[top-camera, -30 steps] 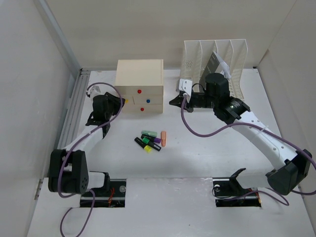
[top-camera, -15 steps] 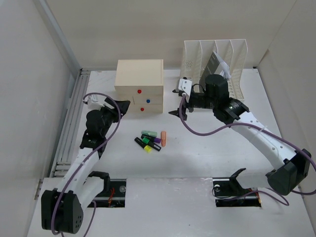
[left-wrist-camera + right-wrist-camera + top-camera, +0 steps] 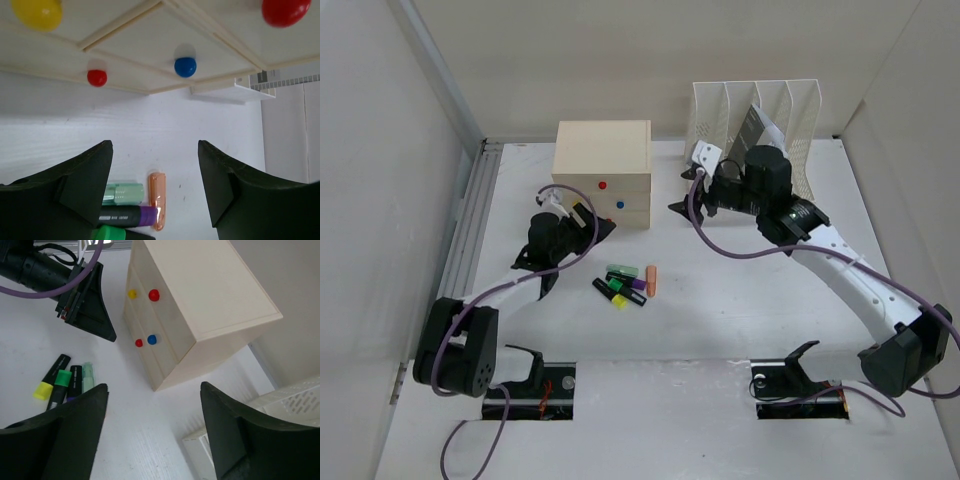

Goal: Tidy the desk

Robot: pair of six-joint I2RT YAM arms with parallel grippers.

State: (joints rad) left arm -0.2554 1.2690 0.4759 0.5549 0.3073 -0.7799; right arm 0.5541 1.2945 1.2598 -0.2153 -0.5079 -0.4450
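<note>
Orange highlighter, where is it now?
Top view: orange highlighter lies on the desk, right end of the marker cluster, in front of the drawer box.

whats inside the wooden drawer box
The drawer box has its drawers shut, so whatever is inside is hidden. Only the fronts show: a yellow knob, a blue knob, an upper red knob and a lower red knob.

My left fingers are matte black. The flat matte surface is plain white. The wooden drawer box is pale beige, with a red knob, a blue knob and a yellow knob. There is an orange highlighter, a mint-green highlighter and a black yellow-capped highlighter.
</note>
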